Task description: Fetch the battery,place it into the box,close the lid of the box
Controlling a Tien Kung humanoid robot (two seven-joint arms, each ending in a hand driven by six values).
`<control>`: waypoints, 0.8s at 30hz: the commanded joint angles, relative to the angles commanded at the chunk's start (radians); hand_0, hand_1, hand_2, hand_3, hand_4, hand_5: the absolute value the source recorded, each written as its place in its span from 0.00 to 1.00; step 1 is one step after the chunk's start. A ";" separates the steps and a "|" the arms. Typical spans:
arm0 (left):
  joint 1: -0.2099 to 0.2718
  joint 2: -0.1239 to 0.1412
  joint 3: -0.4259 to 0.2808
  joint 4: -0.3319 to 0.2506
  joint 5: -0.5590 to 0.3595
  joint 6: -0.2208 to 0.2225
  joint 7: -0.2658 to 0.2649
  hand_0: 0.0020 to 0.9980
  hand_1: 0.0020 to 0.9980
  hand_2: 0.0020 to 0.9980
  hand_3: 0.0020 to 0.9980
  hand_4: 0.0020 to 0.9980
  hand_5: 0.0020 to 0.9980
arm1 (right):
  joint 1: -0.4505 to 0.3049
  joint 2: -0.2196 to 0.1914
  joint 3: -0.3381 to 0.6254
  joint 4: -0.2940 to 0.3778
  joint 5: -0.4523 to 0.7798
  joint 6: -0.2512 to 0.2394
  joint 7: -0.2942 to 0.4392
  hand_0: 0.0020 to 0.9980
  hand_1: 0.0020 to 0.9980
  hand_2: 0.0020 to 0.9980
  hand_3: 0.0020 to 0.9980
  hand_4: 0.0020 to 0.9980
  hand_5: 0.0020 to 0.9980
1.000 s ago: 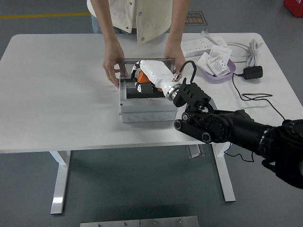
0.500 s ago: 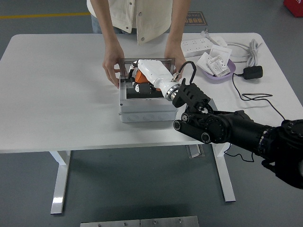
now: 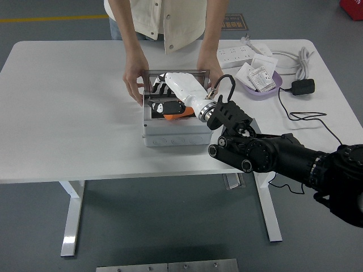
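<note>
A grey box (image 3: 176, 133) stands open at the table's middle, its clear lid (image 3: 195, 72) raised at the back. An orange and black battery (image 3: 176, 112) lies inside the box, low under my palm. My right hand (image 3: 161, 95), white with a black arm behind it, reaches into the box from the right; its fingers (image 3: 158, 85) are spread above the battery and hold nothing. A person at the far side steadies the box with one hand (image 3: 135, 85) on its left and the other hand (image 3: 211, 69) at the lid's right corner. My left arm is out of view.
A purple bowl (image 3: 270, 89) with white packets sits right of the box. Behind it lie a white power strip (image 3: 235, 54) and coiled white cable (image 3: 303, 56). A black adapter (image 3: 302, 86) with a thin cord lies at the right.
The orange battery has gone from under my fingers at the box's back down to the box's floor. My fingers have opened and lifted off it. The person's hands have stayed put.
</note>
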 joint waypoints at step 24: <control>0.017 -0.009 0.002 0.000 -0.009 0.001 0.003 0.75 0.83 0.79 0.84 0.47 0.00 | 0.026 -0.077 0.222 0.180 -0.033 0.148 -0.136 0.55 0.40 0.45 0.51 0.87 0.44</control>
